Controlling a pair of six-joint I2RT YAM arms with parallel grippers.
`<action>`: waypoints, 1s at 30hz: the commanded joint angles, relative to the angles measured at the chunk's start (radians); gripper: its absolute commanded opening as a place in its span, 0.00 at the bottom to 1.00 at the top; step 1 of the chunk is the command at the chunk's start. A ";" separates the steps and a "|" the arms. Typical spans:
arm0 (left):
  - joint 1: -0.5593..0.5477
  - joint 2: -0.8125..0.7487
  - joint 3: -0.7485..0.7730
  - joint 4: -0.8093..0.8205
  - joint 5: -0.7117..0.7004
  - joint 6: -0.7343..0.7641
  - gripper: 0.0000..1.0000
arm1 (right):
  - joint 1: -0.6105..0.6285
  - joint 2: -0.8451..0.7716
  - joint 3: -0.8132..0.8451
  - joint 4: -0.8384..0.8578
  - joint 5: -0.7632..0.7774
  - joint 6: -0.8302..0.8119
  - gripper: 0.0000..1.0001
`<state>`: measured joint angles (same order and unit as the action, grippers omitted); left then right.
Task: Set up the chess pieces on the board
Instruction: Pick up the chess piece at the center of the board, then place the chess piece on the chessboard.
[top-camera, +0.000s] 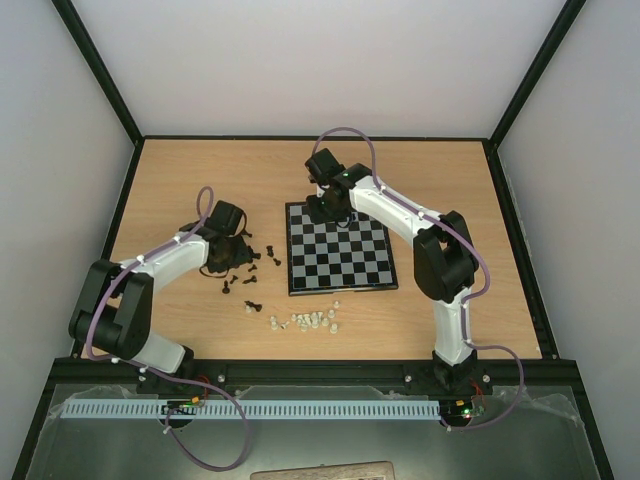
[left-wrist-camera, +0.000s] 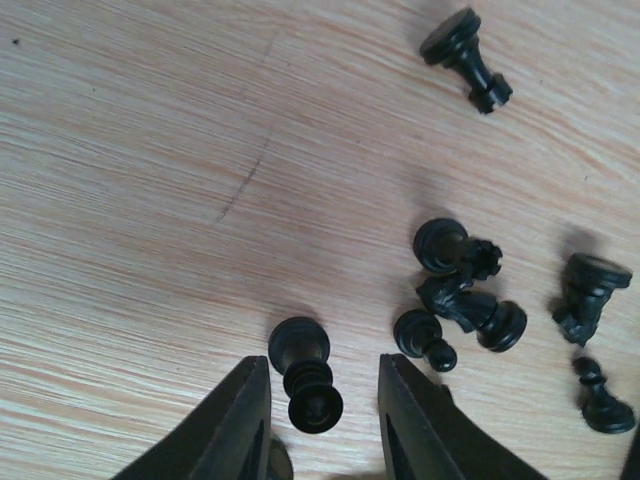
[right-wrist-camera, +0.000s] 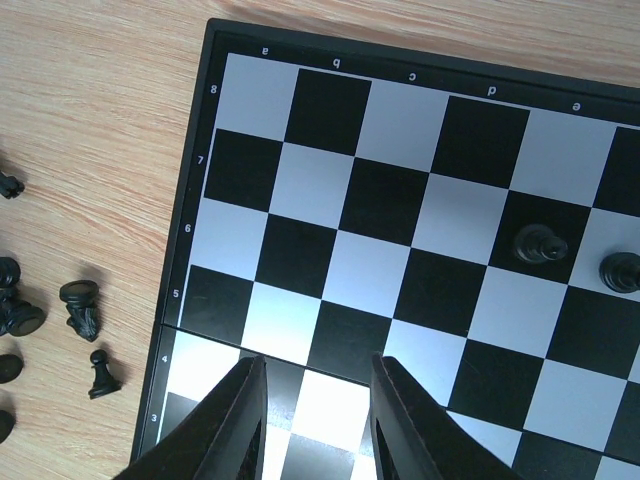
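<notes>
Table (top-camera: 440, 180): wooden; it carries the board and every loose piece.
Board (top-camera: 340, 260): lies flat. We see only two pieces (right-wrist-camera: 540, 245) standing on it, side by side on its right half, so we judge most of the set-up not yet done.
Right gripper (right-wrist-camera: 318, 358): above the board near its left edge, jaws parted with nothing between them.
Left gripper (left-wrist-camera: 322, 360): left of the board, low over the table. Its jaws stand apart on either side of one standing piece with a gap showing on each side, so there is no grip yet.
Black pieces (top-camera: 245, 262): scattered left of the board, most tipped over, several touching in a cluster.
White pieces (top-camera: 310, 322): a loose row just off the board's near edge.
Standing piece (left-wrist-camera: 303, 372): left of the board, between the left jaws.
Risk, slip: we expect the rounded piece could roll or squirt out once pinched.
Risk, pose: gripped upright, it may still reach the board tilted and topple.
Risk, neighbours: the cluster sits near one finger and could be nudged.
</notes>
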<state>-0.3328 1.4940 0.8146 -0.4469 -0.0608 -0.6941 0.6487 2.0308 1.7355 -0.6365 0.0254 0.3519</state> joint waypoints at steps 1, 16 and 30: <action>0.010 0.009 0.028 -0.020 -0.026 0.026 0.29 | 0.008 -0.040 -0.012 -0.018 -0.011 0.000 0.29; 0.011 0.007 0.154 -0.115 -0.030 0.123 0.02 | 0.008 -0.043 -0.016 -0.019 -0.005 -0.002 0.29; -0.133 0.483 0.849 -0.363 0.102 0.326 0.04 | -0.037 -0.163 -0.058 -0.028 0.168 0.044 0.30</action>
<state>-0.4122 1.8584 1.5318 -0.6952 -0.0166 -0.4210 0.6403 1.9511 1.7092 -0.6323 0.1081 0.3672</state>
